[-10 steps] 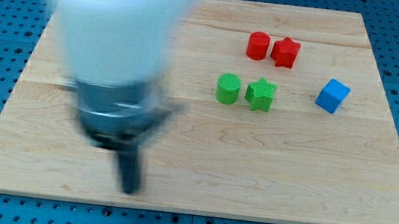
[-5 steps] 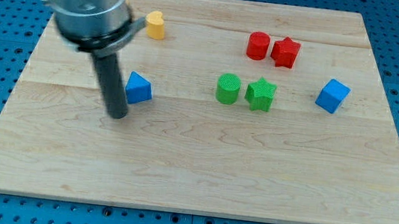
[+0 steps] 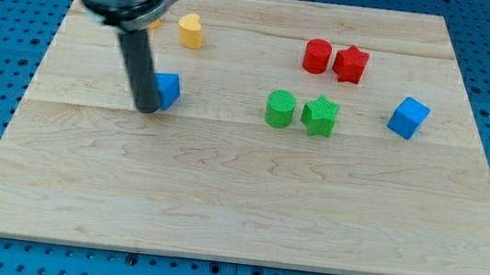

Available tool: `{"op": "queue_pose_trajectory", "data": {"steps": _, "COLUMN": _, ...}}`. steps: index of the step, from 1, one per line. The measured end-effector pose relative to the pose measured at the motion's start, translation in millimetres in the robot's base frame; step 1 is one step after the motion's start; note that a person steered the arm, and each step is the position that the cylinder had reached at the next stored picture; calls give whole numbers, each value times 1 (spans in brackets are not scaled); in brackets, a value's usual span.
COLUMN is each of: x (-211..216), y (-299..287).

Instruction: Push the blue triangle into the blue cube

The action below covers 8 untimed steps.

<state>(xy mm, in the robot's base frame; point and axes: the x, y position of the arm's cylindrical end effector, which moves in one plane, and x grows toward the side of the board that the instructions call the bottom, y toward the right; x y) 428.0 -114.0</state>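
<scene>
The light was bright and even, seemingly from overhead, and it washed the wooden board point(image 3: 247, 203) pale with no hard glare. Shadows were soft and short: a faint dark smudge sat under my tip point(image 3: 148, 108) and thin ones hugged the blue cube point(image 3: 408, 117) and the green star point(image 3: 320, 115). My rod and its collar looked slightly smeared, perhaps from motion, while the blocks stayed crisp. The board's edges ran straight, without visible bending.

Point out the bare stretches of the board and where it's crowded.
Bare: everything below my tip and the green blocks. Crowded: the upper band, with the blue triangle, yellow block, red pair and blue cube.
</scene>
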Motion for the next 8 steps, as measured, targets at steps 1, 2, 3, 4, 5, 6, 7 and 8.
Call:
{"op": "queue_pose_trajectory", "data": {"steps": 1, "x": 0, "y": 10}}
{"op": "queue_pose_trajectory", "data": {"steps": 2, "x": -4, "y": -4}}
{"op": "queue_pose_trajectory", "data": {"steps": 3, "x": -28, "y": 7}}
{"op": "queue_pose_trajectory", "data": {"steps": 4, "x": -51, "y": 25}}
{"op": "queue_pose_trajectory", "data": {"steps": 5, "x": -77, "y": 26}}
{"op": "queue_pose_trajectory", "data": {"steps": 6, "x": -92, "y": 44}}
{"op": "queue_pose_trajectory", "data": {"steps": 7, "x": -112, "y": 11}}
{"op": "queue_pose_trajectory", "data": {"steps": 8, "x": -129, "y": 76}}
